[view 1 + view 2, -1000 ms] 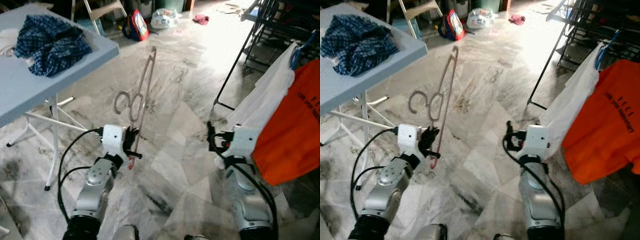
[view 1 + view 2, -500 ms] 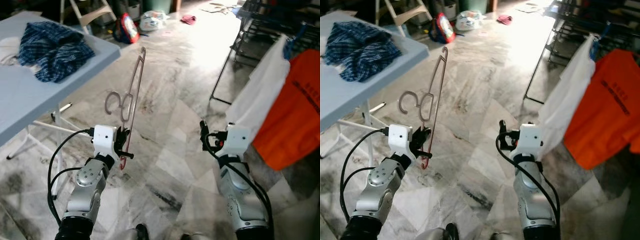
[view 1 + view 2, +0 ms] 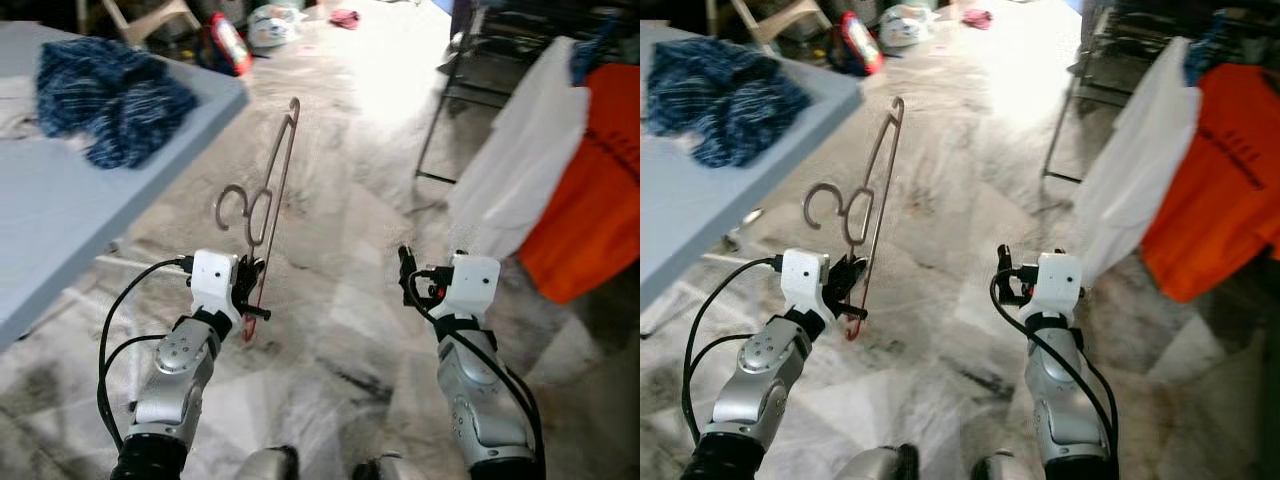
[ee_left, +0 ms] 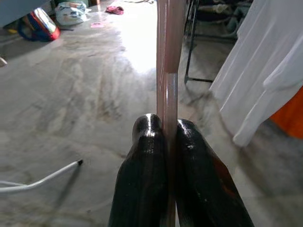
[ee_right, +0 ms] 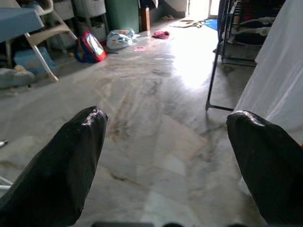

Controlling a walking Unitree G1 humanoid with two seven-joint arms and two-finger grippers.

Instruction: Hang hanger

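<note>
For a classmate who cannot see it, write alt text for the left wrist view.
The left gripper is shut on a thin hanger, whose bar runs up between the two black fingers. Beyond lie a grey marble floor, a white garment and a dark rack leg.

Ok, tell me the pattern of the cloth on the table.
Dark blue and white checks on the cloth, clearest in the left eye view.
</note>
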